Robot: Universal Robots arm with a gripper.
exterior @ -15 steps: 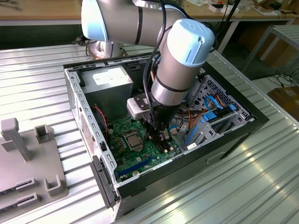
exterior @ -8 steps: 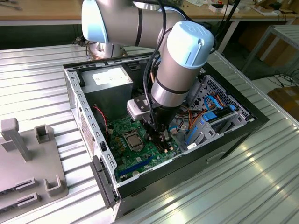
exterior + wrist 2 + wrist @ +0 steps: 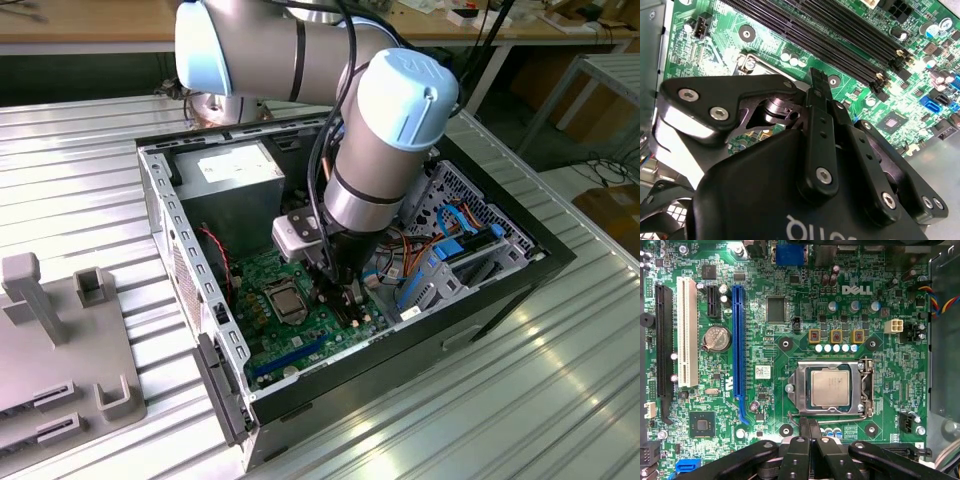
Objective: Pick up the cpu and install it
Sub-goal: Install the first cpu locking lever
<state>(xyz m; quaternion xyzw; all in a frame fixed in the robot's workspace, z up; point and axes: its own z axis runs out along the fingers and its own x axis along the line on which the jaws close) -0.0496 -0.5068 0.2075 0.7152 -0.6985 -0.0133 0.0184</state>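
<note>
While the cpu (image 3: 830, 387) sits in its socket, the gripper (image 3: 810, 426) hangs pinched closed, empty.

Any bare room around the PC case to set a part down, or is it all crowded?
Free: ribbed metal table in front of the case toward the exterior view's right, and the strip between the case and grey fixture plate. Crowded: inside the case, where the arm and claw hang over the motherboard beside the cpu.

In the second wrist view the gripper (image 3: 816, 80) body hides most of the socket (image 3: 752, 65).
</note>
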